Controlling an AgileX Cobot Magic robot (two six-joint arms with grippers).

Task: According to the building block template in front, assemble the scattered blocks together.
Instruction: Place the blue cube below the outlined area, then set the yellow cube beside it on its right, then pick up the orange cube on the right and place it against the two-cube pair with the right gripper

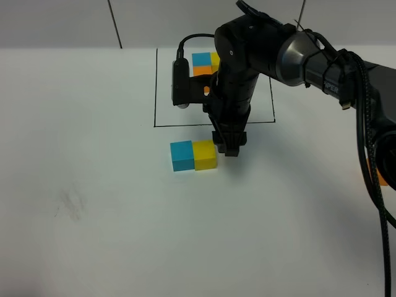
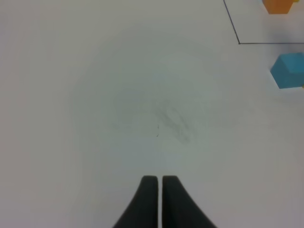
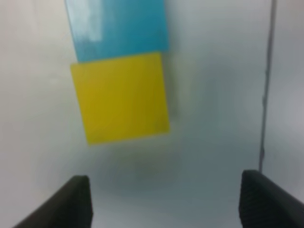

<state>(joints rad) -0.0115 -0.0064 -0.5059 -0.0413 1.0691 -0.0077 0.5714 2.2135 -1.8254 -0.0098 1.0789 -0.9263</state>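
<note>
The building block template (image 1: 202, 63) is a sky-blue, yellow and orange cluster inside a black drawn rectangle (image 1: 154, 93), partly hidden by my right arm. In front of the rectangle, a sky-blue block (image 1: 182, 155) and a yellow block (image 1: 205, 154) sit side by side, touching. My right gripper (image 1: 230, 147) points down just right of the yellow block. In the right wrist view it (image 3: 166, 204) is open and empty, with the yellow block (image 3: 121, 97) and blue block (image 3: 118, 28) ahead of it. My left gripper (image 2: 159, 199) is shut over bare table, with the blue block (image 2: 289, 70) far off.
An orange piece (image 1: 382, 176) shows at the far right table edge, partly behind the right arm's cables. The rectangle's black line (image 3: 266, 95) runs beside the right gripper. The template's orange cube (image 2: 280, 5) and the rectangle's corner (image 2: 239, 42) show in the left wrist view.
</note>
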